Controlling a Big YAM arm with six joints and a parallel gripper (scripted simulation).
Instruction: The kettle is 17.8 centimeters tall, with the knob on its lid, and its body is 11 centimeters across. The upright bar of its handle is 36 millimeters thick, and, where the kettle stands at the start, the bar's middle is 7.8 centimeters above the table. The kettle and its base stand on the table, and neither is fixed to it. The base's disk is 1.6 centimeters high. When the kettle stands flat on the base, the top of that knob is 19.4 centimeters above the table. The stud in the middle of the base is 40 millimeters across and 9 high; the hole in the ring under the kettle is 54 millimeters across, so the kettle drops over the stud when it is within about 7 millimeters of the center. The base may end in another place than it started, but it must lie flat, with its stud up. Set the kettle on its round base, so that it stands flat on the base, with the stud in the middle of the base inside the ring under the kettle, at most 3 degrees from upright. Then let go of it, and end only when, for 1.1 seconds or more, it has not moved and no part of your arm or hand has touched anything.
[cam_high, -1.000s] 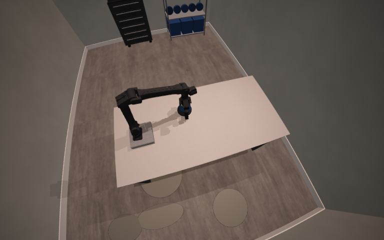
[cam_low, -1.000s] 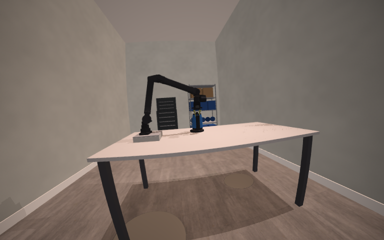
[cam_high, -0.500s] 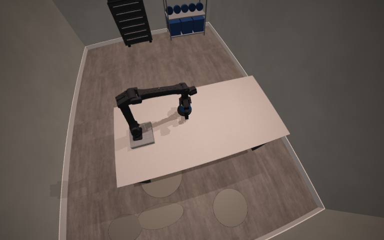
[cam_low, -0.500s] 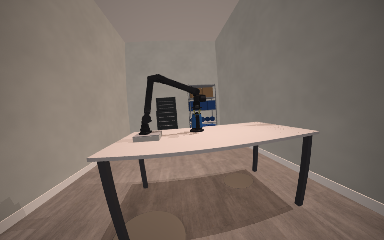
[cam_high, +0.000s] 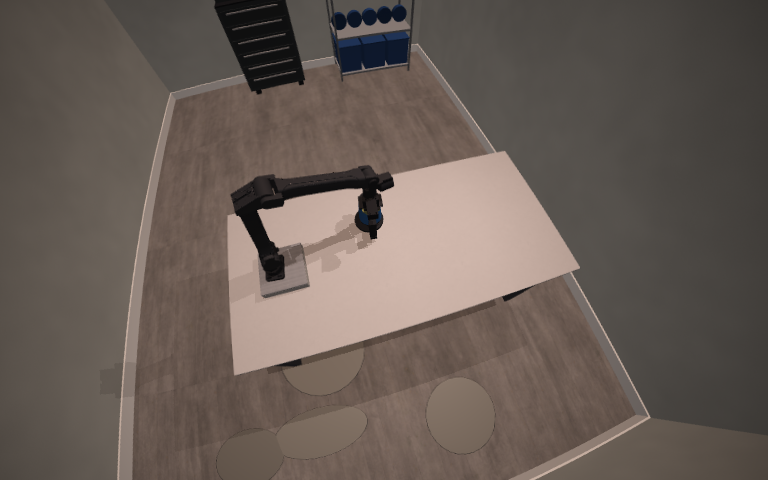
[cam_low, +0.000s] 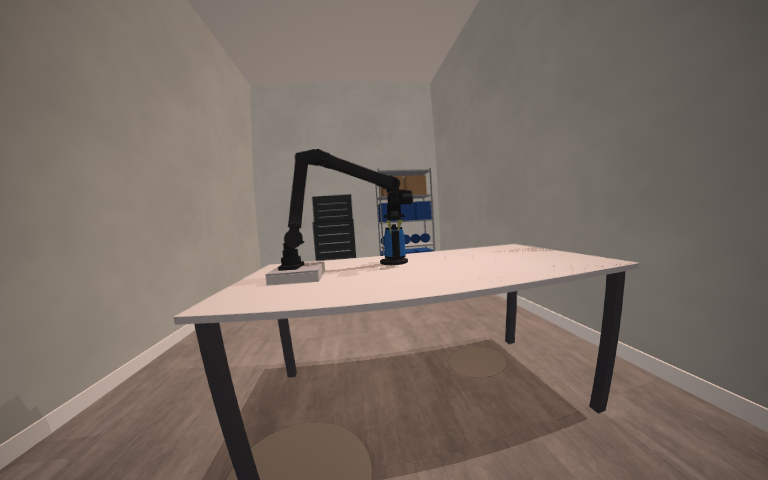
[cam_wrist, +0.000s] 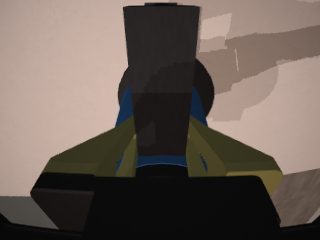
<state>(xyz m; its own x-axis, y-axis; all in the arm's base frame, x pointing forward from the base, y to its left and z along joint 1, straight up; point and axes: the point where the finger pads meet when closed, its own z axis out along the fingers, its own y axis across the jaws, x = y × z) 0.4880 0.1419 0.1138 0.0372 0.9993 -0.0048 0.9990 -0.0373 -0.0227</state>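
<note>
The blue kettle (cam_low: 394, 242) with a dark handle stands upright on the round black base (cam_low: 394, 260), at the back of the table. From above, the kettle (cam_high: 369, 221) is partly hidden under my wrist. My gripper (cam_low: 394, 226) comes straight down from above and is shut on the upright bar of the kettle's handle. In the wrist view, the dark handle bar (cam_wrist: 162, 87) sits between my olive fingers, with the blue body and the black base disk showing behind it.
My arm's grey mounting plate (cam_high: 284, 276) sits on the table's left part. A black drawer cabinet (cam_high: 260, 42) and a metal shelf with blue bins (cam_high: 370, 36) stand against the far wall, off the table.
</note>
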